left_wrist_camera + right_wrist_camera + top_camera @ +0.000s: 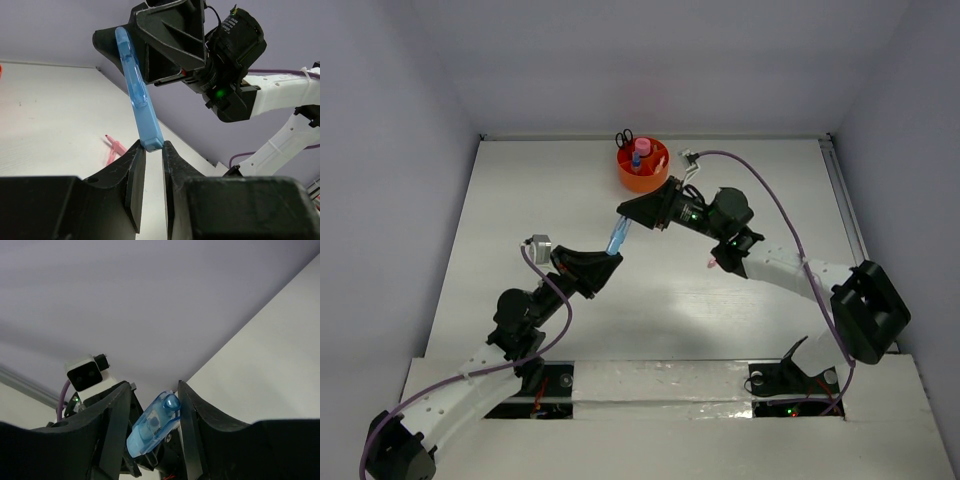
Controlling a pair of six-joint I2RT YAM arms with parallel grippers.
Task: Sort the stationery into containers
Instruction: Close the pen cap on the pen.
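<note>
A blue pen [618,238] hangs above the table between my two grippers. My left gripper [153,145] is shut on its lower end, and the pen [136,90] rises steeply from there. My right gripper [154,385] stands open around the pen's clear cap [152,425]; the cap rests against one finger, with a gap to the other. The orange container [643,165] stands at the back of the table, behind the right gripper [625,212]. It holds a pink-capped glue bottle [643,148] and black-handled scissors [624,137].
A pink piece [712,262] lies on the white table beside the right arm; it also shows in the left wrist view as the pink piece [116,149]. Grey walls close the table on three sides.
</note>
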